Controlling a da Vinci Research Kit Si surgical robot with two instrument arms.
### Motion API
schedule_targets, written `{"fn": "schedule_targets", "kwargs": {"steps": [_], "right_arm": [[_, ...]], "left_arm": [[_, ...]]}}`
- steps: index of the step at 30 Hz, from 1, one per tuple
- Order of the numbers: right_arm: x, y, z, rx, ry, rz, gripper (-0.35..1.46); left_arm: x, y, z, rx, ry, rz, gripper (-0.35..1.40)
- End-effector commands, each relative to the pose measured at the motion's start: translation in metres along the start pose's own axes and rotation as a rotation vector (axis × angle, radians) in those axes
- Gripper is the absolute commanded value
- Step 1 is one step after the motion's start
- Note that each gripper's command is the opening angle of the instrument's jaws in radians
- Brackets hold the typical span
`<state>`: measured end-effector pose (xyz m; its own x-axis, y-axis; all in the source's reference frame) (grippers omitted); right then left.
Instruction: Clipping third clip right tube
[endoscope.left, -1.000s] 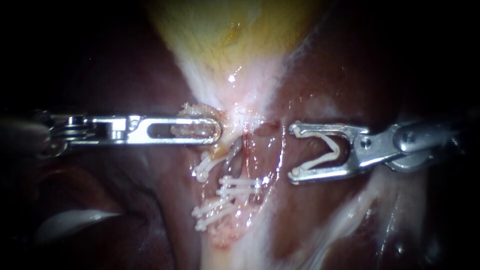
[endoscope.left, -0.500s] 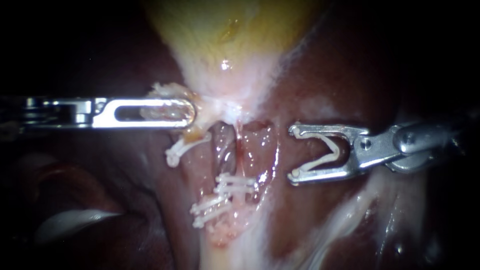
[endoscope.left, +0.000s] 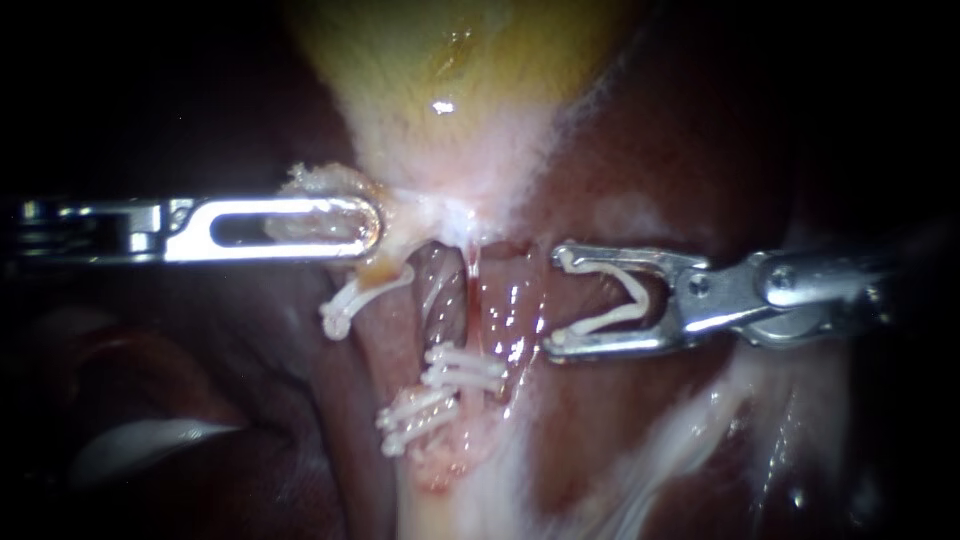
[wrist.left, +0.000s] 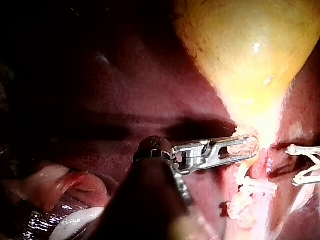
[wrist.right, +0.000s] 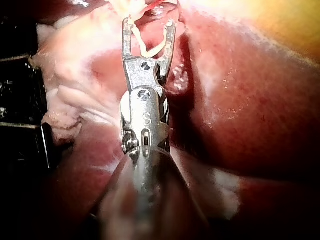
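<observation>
My left instrument (endoscope.left: 372, 224) comes in level from the left, its slotted jaws shut on pale tissue at the narrow end of the yellow gallbladder (endoscope.left: 450, 60). It shows the same way in the left wrist view (wrist.left: 250, 146). My right instrument (endoscope.left: 555, 300) holds a white V-shaped clip (endoscope.left: 622, 300) between its wide-standing jaws, the tips just right of the thin red right tube (endoscope.left: 468, 285) and apart from it. Two white clips (endoscope.left: 465, 368) cross that tube lower down. In the right wrist view the jaws (wrist.right: 149, 22) point at the tube.
The left tube carries one clip (endoscope.left: 350, 303) high up and a pair of clips (endoscope.left: 410, 422) lower. Dark red liver (endoscope.left: 650, 130) surrounds the tubes. A pale fold of tissue (endoscope.left: 150, 440) lies at the lower left.
My left instrument has drawn the gripped tissue to the left, spreading the tubes apart. My right instrument with its clip has moved left, closer to the right tube.
</observation>
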<state>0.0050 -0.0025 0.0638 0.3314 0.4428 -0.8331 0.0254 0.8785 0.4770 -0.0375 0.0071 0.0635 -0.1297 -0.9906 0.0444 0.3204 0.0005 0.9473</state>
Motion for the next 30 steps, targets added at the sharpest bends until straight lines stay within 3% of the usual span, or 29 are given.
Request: {"fn": "schedule_targets", "kwargs": {"steps": [1, 6, 13, 18, 25, 30], "right_arm": [[-0.0003, 0.0002, 0.0005, 0.000, -0.006, 0.014, 0.50], [-0.0023, 0.0011, 0.0029, 0.007, -0.029, 0.103, 0.50], [-0.0040, 0.0020, 0.0057, 0.016, -0.025, 0.201, 0.49], [-0.0039, 0.0025, 0.0071, 0.025, -0.023, 0.243, 0.49], [-0.0033, 0.0029, 0.0087, 0.060, 0.043, 0.316, 0.48], [-0.0032, 0.0031, 0.0091, 0.073, 0.068, 0.335, 0.47]], "left_arm": [[0.0001, 0.0000, 0.0001, 0.001, 0.001, 0.000, -0.35], [0.0003, -0.0002, 0.0002, 0.004, 0.004, 0.001, -0.35], [0.0005, -0.0004, 0.0004, 0.005, 0.006, 0.001, -0.35], [0.0006, -0.0005, 0.0004, 0.007, 0.007, 0.001, -0.35], [0.0006, -0.0006, 0.0004, 0.007, 0.007, 0.001, -0.35], [0.0006, -0.0006, 0.0004, 0.007, 0.007, 0.001, -0.35]]}}
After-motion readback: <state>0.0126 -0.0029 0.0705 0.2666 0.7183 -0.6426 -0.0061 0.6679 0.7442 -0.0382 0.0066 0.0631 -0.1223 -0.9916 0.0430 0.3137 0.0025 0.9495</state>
